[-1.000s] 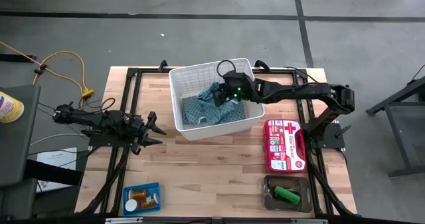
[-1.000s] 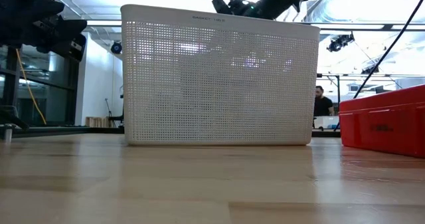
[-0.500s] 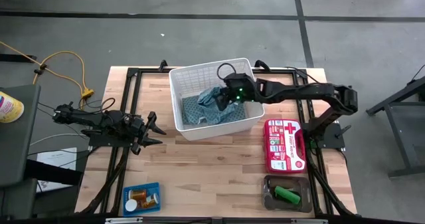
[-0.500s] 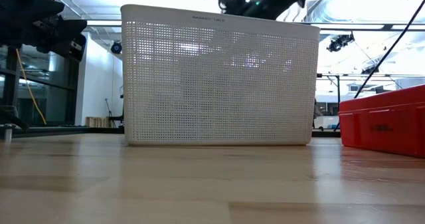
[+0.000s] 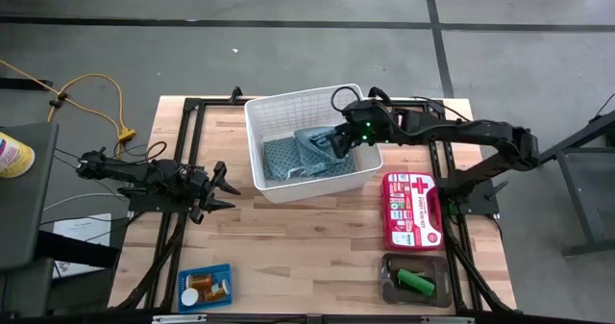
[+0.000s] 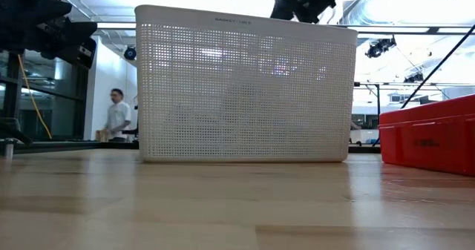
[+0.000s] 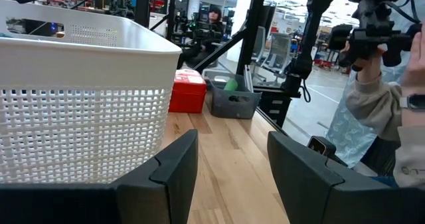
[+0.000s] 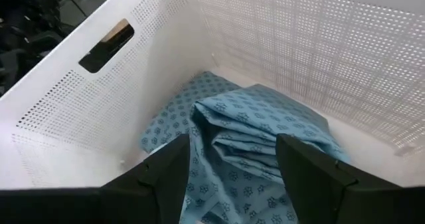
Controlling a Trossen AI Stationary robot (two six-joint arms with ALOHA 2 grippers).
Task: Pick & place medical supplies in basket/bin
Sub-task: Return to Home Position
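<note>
Now, nearest you, nothing is moving: your left gripper (image 5: pixel 227 193) is sitting exactly where it sat a second ago, well above the table just left of the basket (image 5: pixel 322 184). Its fingers are partly open and are holding nothing.

Farther back, your right gripper (image 5: pixel 338 143) is the part that is changing. A second ago it was hanging over the middle of the basket; it is now drawing back towards the basket's right wall and rising. Its fingers are standing about half open and empty, with the cloths (image 8: pixel 259 137) lying loose below them on the basket floor. I read that as the last drop being finished, with the arm simply heading home. Only that retreat looks left to do, since no supplies are showing loose on the wood.

A person (image 6: pixel 116 116) is also walking into the room behind the table, well clear of both arms.

Counting from the near edge outward, you are looking at:
- One blue tray (image 5: pixel 207 269), carrying an orange bottle (image 5: pixel 199 282) and a white cap (image 5: pixel 189 298). A second orange patch beside the bottle is too small for me to call.
- One grey tray (image 5: pixel 386 266), holding one green piece (image 5: pixel 415 283). Anything darker next to it is too small to tell.
- One red kit (image 5: pixel 412 211), lying shut between the grey tray and the basket.
- One basket, holding two cloths: one flat underneath and one folded, partly on top of it.
</note>
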